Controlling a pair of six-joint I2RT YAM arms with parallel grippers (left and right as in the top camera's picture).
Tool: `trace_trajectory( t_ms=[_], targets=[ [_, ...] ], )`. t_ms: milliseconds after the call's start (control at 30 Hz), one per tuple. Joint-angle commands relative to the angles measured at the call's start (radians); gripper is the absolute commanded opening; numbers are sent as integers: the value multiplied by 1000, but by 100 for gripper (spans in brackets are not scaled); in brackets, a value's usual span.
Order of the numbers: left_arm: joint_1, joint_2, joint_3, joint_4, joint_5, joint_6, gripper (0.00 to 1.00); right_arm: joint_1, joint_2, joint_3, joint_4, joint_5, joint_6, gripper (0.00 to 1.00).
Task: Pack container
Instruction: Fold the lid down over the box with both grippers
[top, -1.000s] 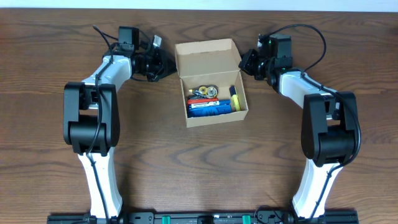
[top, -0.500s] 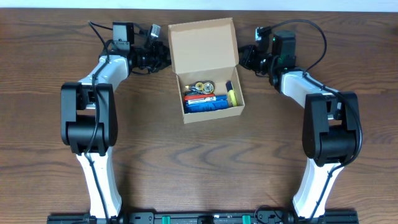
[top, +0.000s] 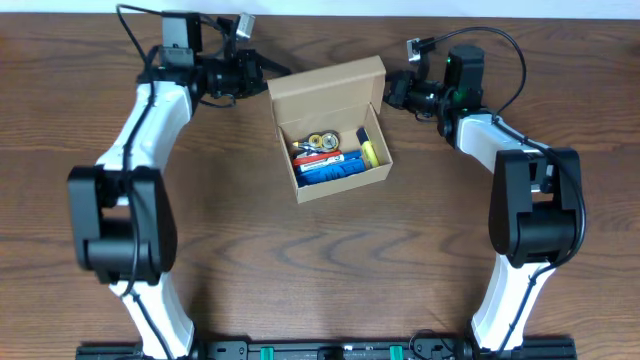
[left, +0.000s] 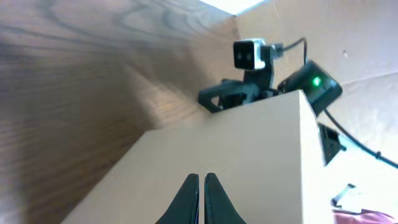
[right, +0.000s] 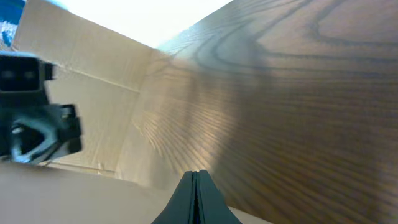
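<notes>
Overhead and wrist views, two arms at a wooden surface (top: 300, 270). The container (top: 345, 183) sits at the centre rear of the surface, between the two arms, turned slightly out of square; its lid (top: 325, 88) is raised on the far side, leaving the inside exposed. Inside lie a blue item (top: 333, 169) along the front wall, a red item (top: 312, 158) just behind it, round pieces (top: 321, 141) toward the back, and a yellow item (top: 371, 152) at the right end. The left gripper (top: 264, 72) is at the lid's far left corner, fingers pressed together with nothing between them; the right gripper (top: 392, 93) is just beside the lid's right edge, likewise closed and empty. In the left wrist view the closed fingertips point at the lid's tan face; whether either gripper touches the cardboard cannot be told.
</notes>
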Motion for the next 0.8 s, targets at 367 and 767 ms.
trace_trajectory(
  t_ms=[367,767],
  targets=[
    [-107,-174,17,-631,-286,460,6,58,-372,13,-624,196,-404,1],
    [-239,-217,0,-723,-469,451,6,150,-497,-7,-932,560,-434,1]
  ],
)
